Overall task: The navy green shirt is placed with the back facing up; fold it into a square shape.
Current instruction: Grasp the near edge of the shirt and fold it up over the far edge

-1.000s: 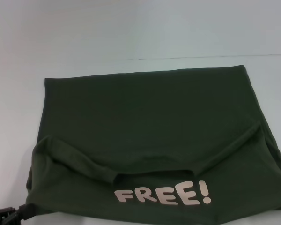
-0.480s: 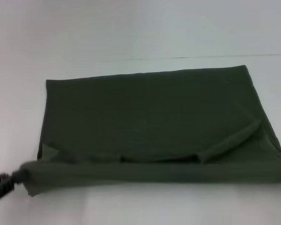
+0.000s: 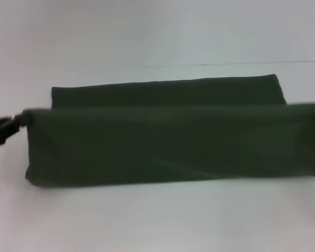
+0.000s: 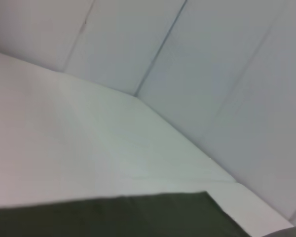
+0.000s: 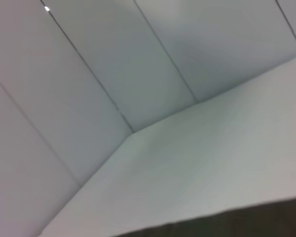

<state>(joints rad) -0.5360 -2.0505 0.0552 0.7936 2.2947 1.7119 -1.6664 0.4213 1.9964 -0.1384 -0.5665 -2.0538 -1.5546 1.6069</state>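
Head view: we see the navy green shirt [image 3: 168, 142] on the white table [image 3: 147, 220], its near part lifted as a taut sheet across the picture, with a strip of the far fabric flat behind it and its right end cut off by the frame edge. At the sheet's upper left corner the left gripper [image 3: 13, 125] grasps the fabric, its jaws clenched on it. The right gripper most likely holds the sheet's right end; both wrist views show only table, wall panels and a sliver of dark cloth [image 4: 118, 217].
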